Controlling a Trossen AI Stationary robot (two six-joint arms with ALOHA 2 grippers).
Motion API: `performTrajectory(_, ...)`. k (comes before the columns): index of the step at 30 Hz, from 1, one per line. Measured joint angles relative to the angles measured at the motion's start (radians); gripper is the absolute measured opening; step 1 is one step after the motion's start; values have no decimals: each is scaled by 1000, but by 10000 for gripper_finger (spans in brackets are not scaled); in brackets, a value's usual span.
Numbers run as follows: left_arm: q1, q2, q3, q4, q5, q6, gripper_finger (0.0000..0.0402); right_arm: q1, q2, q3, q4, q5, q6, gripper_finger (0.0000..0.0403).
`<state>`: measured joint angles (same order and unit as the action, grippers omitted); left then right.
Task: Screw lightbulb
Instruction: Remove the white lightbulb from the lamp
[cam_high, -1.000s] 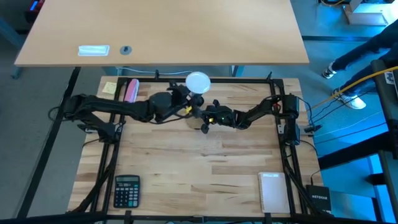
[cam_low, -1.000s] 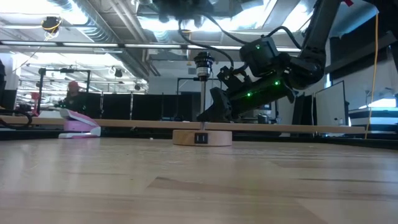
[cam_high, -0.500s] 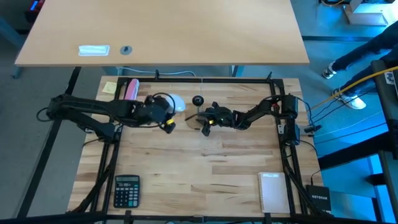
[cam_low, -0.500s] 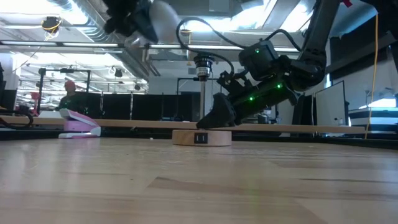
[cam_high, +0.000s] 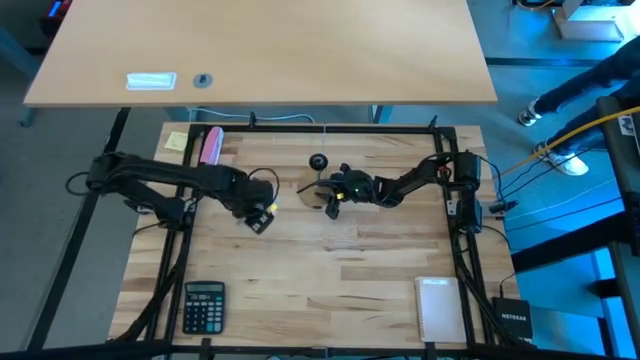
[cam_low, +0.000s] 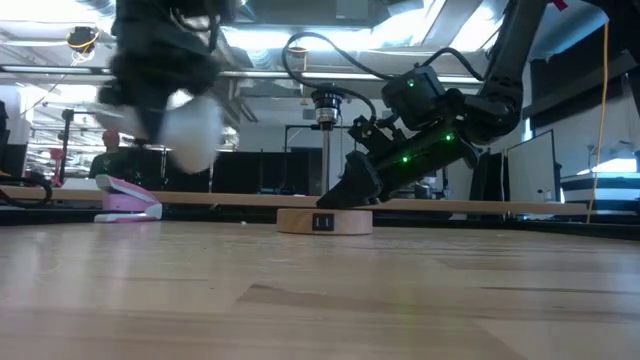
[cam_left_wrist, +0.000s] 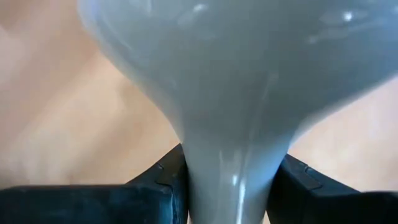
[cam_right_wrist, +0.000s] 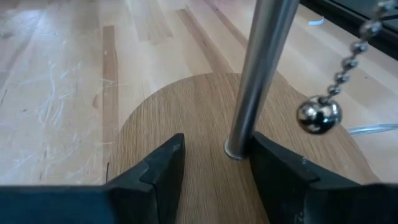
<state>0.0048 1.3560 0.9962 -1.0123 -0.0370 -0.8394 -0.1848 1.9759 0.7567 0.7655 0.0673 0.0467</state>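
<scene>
The left pincer (cam_left_wrist: 230, 186) grips the lightbulb (cam_low: 190, 135) by its neck, well to the left of the lamp's socket (cam_low: 325, 105). The right pincer (cam_right_wrist: 214, 165), jaws parted, straddles the lamp's post (cam_right_wrist: 258, 74) at the wooden base (cam_low: 324, 220).

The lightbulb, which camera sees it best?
The left wrist view: the lightbulb fills the picture, its neck pinched in the left claw. The low view shows it as a white blur above the table. From above the arm hides it; the right wrist view misses it.
</scene>
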Motion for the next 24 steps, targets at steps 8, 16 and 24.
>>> performTrajectory(8,91,177,2,-346,572,189,138,0,0,-1,4,2,0,181)
performTrajectory(16,203,455,2,-409,760,365,138,1,0,-1,3,4,0,182)
performTrajectory(24,267,602,2,-413,764,439,170,1,1,-1,2,2,0,182)
